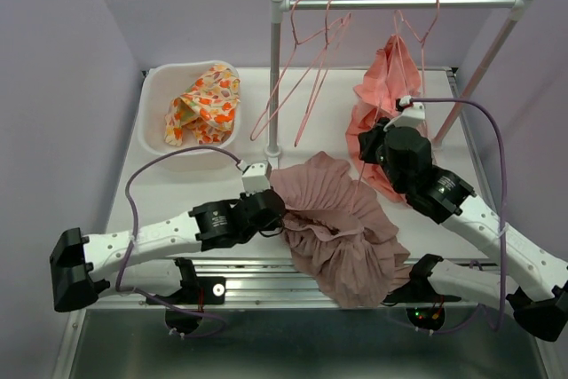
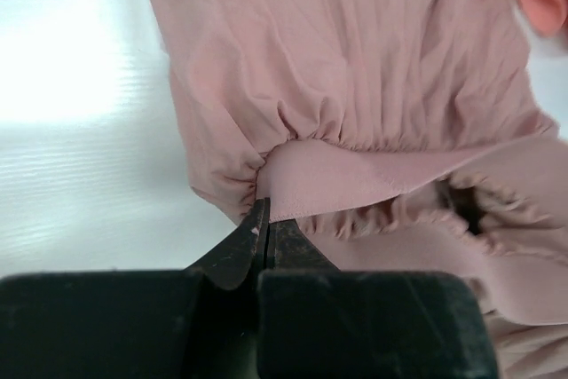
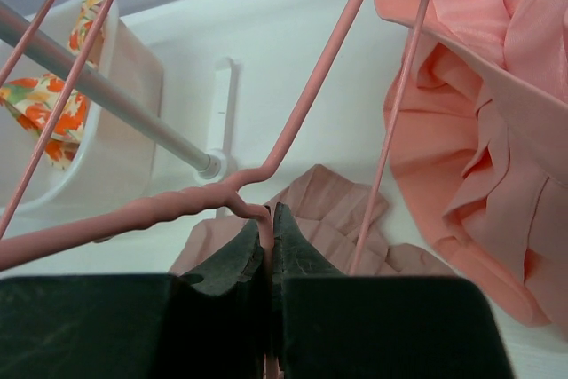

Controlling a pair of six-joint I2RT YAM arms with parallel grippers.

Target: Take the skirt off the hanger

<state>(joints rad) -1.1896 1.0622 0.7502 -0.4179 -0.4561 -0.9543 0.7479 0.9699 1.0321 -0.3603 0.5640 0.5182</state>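
Note:
The dusty-pink pleated skirt (image 1: 342,228) lies bunched on the table between the arms, and its hem spills over the front edge. My left gripper (image 1: 273,210) is shut on the gathered waistband at the skirt's left end; the left wrist view shows the jaws (image 2: 264,219) pinching the skirt (image 2: 355,68) there. My right gripper (image 1: 366,144) is above the skirt's far right side. In the right wrist view it (image 3: 269,219) is shut on a pink wire hanger (image 3: 293,130) just below its twisted neck, with the skirt (image 3: 333,210) beneath.
A white rack post (image 1: 274,68) and rail (image 1: 399,3) stand at the back. Empty pink hangers (image 1: 306,51) and a coral garment (image 1: 386,86) on its own hanger hang there. A white bin (image 1: 160,86) with a floral cloth (image 1: 206,104) sits back left.

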